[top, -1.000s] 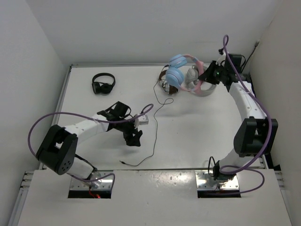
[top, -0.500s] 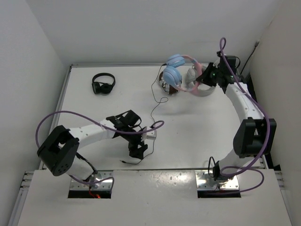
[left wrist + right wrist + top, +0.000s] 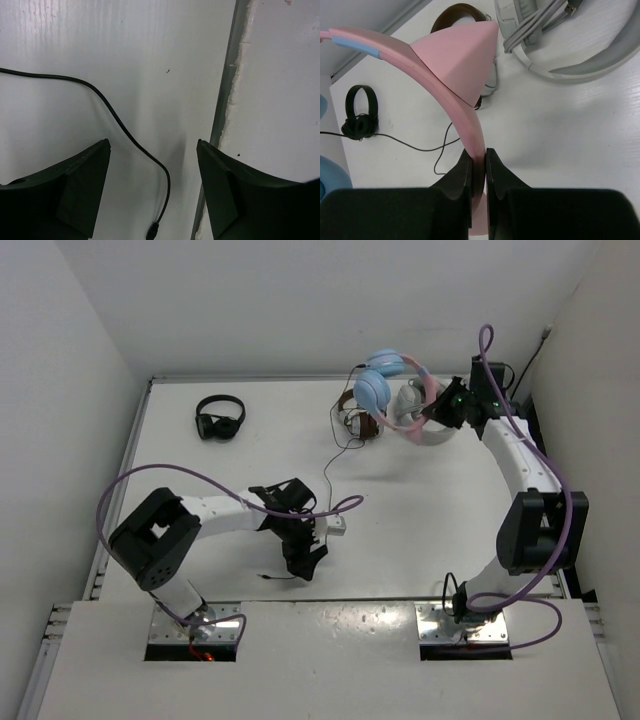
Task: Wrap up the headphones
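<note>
Headphones: the headphones [image 3: 385, 380] are held up over the far right of the table [image 3: 420, 510], band arching left from the claw, blue cups at the left end.
Band: smooth pink plastic with a pointed cat ear [image 3: 455, 85].
Cable: the cable [image 3: 326, 478] is thin and dark, trailing toward the near edge.
Right claw: the right claw [image 3: 478, 155] is pinched tight on the pink band, arm stretched far.
Left claw: the left claw [image 3: 152, 150] is spread wide, holding nothing, low over the cable's end, arm reaching right.

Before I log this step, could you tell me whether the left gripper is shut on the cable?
No, the left gripper is wide open, and the cable lies loose in the gap, touching neither side.
</note>
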`<state>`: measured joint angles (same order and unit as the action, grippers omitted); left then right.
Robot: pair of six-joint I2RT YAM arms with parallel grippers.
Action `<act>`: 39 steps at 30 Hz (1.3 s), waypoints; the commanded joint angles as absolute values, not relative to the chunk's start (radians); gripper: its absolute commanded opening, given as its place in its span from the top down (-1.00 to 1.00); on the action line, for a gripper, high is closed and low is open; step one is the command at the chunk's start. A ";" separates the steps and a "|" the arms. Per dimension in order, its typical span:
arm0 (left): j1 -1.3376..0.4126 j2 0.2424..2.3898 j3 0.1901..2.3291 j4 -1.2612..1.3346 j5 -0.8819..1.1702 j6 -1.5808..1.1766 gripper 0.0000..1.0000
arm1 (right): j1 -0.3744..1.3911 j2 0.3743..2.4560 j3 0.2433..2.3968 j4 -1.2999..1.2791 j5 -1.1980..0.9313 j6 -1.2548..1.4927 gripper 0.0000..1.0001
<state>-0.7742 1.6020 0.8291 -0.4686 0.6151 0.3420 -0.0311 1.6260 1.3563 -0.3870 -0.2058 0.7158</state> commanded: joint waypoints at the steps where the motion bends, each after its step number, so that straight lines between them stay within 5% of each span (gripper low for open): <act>1: -0.792 1.617 0.859 -0.428 0.612 0.276 -0.50 | -0.035 1.589 1.353 -0.328 -0.244 0.770 1.00; 14: -0.845 1.678 0.887 -0.359 0.486 0.256 0.05 | -0.026 1.580 1.313 -0.318 -0.224 0.822 1.00; 17: -0.871 1.689 0.908 -0.359 0.445 0.256 0.34 | -0.026 1.580 1.302 -0.318 -0.224 0.822 1.00; 21: -0.882 1.683 0.934 -0.370 0.423 0.290 1.00 | 0.015 1.580 1.302 -0.308 -0.212 0.822 1.00; 39: -0.770 1.466 1.448 -0.546 0.537 0.333 1.00 | 0.350 1.608 1.246 -0.219 -0.133 0.618 1.00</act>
<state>-0.8341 1.5139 1.3247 -0.5354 0.5335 0.3382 0.3359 1.6260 1.2522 -0.3325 -0.1089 0.6571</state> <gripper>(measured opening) 0.017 0.081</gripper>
